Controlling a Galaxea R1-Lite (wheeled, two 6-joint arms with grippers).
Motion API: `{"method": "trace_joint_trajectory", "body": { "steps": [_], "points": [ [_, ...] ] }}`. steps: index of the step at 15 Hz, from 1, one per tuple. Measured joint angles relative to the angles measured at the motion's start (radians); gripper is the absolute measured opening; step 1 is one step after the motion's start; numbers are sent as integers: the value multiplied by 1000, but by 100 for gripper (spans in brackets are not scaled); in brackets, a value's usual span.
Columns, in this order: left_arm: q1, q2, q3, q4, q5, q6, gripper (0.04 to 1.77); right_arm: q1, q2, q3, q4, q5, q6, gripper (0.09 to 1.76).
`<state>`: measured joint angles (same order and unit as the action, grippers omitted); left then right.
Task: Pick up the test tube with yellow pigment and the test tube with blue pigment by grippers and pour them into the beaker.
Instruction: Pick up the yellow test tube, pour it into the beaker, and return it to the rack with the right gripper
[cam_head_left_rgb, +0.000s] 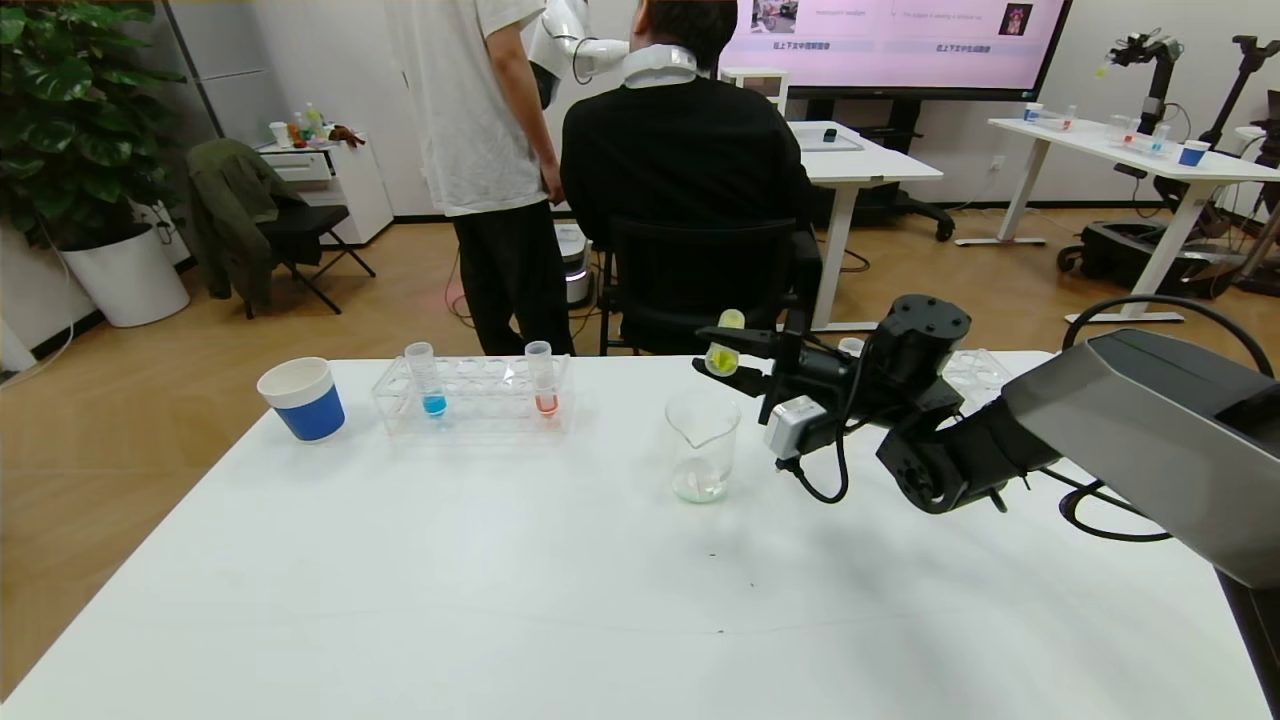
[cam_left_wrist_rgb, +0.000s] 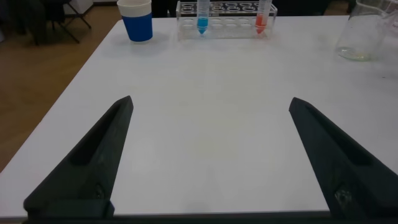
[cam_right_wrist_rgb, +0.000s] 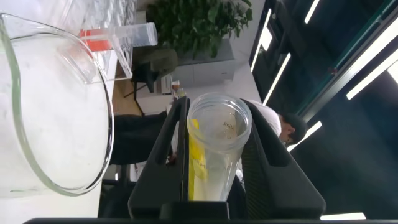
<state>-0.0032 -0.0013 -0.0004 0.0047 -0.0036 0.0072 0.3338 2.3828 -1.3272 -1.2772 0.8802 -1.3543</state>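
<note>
Clear plastic and yellow liquid: the right claw pinches the test tube with yellow pigment, tipped sideways just above and behind the glass beaker with its pouring lip. Faint print on the tube cannot be read. The test tube with blue pigment stands in a transparent rack beside an orange-red tube. Left claw hangs spread over the white surface.

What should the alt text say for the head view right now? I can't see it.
The right pincer holds the test tube with yellow pigment tipped sideways just above the clear beaker on the white table. To the robot's left, a clear rack holds the test tube with blue pigment and an orange-red tube, beside a blue paper cup.
</note>
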Motion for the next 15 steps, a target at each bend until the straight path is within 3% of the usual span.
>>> {"method": "trace_joint_trajectory", "body": {
  "steps": [15],
  "points": [
    [0,0,0,0,0,0,175,-5,24,-14,3,1,-194,50]
  ]
}}
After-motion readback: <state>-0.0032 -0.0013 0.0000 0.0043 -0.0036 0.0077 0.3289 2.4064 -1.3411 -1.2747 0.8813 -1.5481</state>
